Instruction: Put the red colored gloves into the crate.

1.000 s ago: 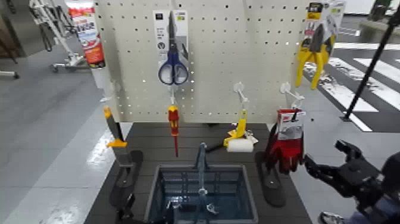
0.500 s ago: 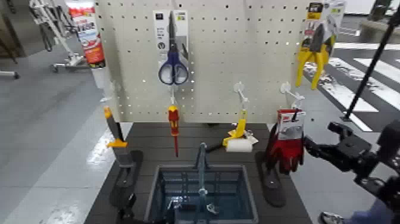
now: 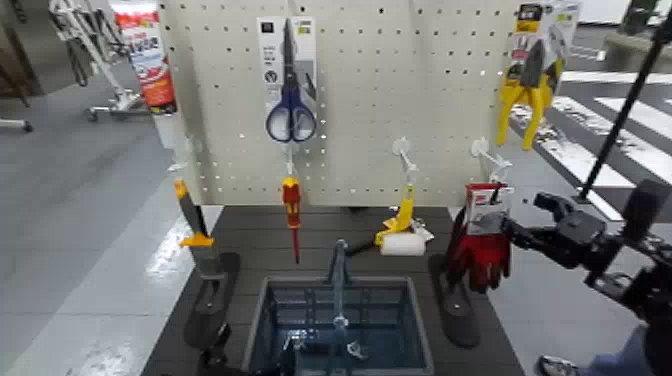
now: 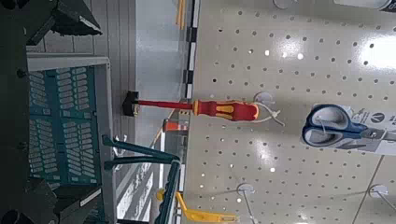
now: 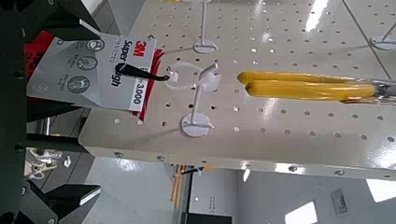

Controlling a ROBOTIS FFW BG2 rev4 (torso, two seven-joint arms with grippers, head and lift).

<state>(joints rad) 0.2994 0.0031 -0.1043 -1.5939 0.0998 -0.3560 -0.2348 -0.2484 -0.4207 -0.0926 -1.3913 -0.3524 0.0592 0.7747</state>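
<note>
White perforated pegboard [image 3: 400,100] stands upright behind the dark slatted table [image 3: 300,235]. Grey-blue slotted plastic crate [image 3: 338,325] with thin centre handle sits at 6 o'clock. Red work gloves with black fingers and printed card header [image 3: 480,245] hang from a peg at 3 o'clock, outside the crate. Right gripper [image 3: 528,222], fingers spread wide, just beside the card. Left gripper [image 3: 212,345] low at 7 o'clock; fingers: cannot tell.
</note>
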